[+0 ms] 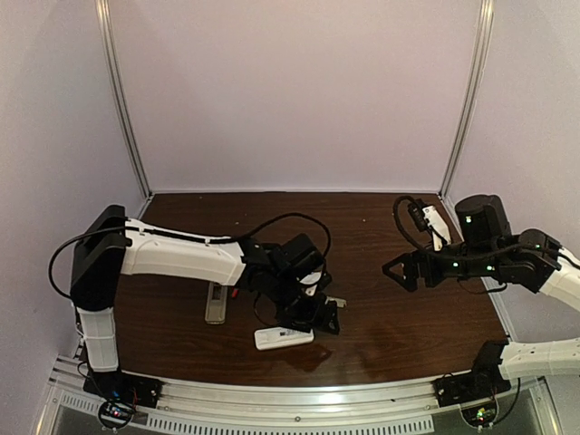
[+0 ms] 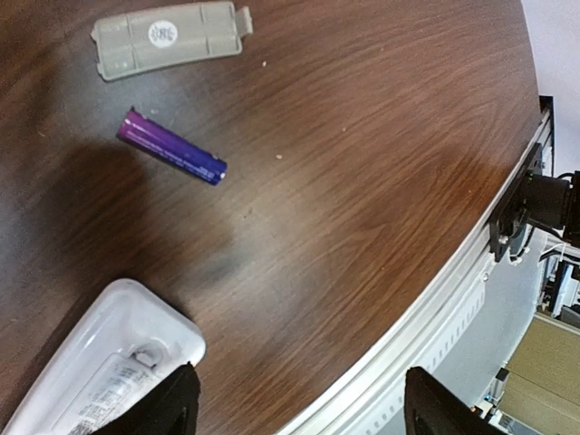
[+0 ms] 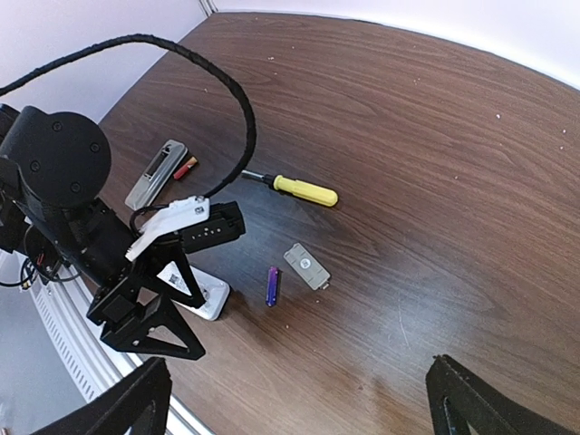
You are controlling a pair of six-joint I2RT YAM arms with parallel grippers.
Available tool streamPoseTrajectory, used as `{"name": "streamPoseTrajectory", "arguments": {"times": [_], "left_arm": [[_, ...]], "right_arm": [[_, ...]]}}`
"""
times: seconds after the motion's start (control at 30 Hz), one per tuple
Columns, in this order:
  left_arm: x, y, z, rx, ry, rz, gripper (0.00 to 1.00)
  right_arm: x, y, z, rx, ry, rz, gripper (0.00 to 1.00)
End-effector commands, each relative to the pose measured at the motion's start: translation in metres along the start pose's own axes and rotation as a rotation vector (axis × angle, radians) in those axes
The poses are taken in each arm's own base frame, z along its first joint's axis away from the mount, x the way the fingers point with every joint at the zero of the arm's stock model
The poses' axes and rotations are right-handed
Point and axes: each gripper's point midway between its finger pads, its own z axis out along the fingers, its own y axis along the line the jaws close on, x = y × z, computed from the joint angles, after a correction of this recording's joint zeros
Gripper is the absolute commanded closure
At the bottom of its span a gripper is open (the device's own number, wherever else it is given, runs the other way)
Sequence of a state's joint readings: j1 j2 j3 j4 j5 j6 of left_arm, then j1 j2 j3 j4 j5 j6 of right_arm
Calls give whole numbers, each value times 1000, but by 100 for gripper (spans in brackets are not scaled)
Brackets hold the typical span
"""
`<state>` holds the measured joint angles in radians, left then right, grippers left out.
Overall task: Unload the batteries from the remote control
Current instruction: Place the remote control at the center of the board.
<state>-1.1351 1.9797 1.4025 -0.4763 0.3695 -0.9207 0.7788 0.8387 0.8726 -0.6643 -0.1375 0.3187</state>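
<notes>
**Top external view.** Tabletop [image 1: 399,326], dark wood: 2 remotes, 2 arms.
- White remote [image 1: 283,338]: lies near the near edge, about midway along it. Its far side is partly covered by the left fingers [image 1: 315,319], which hang just over it.
- Grey remote [image 1: 216,304]: lies to the left of the white one, its far end at the outline of the left arm [image 1: 181,254].
- Right fingers [image 1: 403,269]: in the air over the right half, spread wide, empty.
- Batteries: too small to make out here.

**Left wrist view.**
- Purple battery [image 2: 172,159], 1: thin glossy violet cylinder, lying flat and slantwise on bare wood, touching nothing.
- Grey cover plate [image 2: 172,36], 1: lies beyond the battery, close to the frame's top.
- White remote, 1: cut off at the lower left. Its uncovered end shows a recess and a printed label.
- Left fingers [image 2: 168,408]: wide apart, nothing between them. One finger overlaps the remote's end; contact cannot be told.
- Rail [image 2: 435,299]: runs along the near edge.

**Right wrist view.**
- Batteries, 2: the purple battery [image 3: 273,285] lies between the white remote [image 3: 210,297] and the cover plate [image 3: 306,265], just beside the plate. The red battery [image 3: 186,168] is short and lies just beside the grey remote [image 3: 156,174].
- Yellow-handled screwdriver [image 3: 304,190], 1: its tip meets a black cable [image 3: 245,118] in the picture.
- White remote: largely hidden under the left fingers.
- Right fingers [image 3: 489,403]: only the tips show at the lower corners, wide apart, holding nothing.
</notes>
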Motion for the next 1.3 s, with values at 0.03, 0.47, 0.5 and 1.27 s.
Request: {"name": "streamPoseTrajectory", "arguments": {"times": [0.03,0.47,0.5,1.27], "left_arm": [[-19,-17,-55,-12,-150,123,20],[-11,15,-143,-183,-375,360,15],[-13,20,-151,-206,-407,364,15],[-3,39,-240,-231,-677,613,2]], "right_arm": [[-6,4,-8,-16,-12,-63,0],[-23,14,1,-42,-6,-158,0],[-25,15,2,-41,-6,-175,0],[-14,64,67,-341,198,-607,0]]}}
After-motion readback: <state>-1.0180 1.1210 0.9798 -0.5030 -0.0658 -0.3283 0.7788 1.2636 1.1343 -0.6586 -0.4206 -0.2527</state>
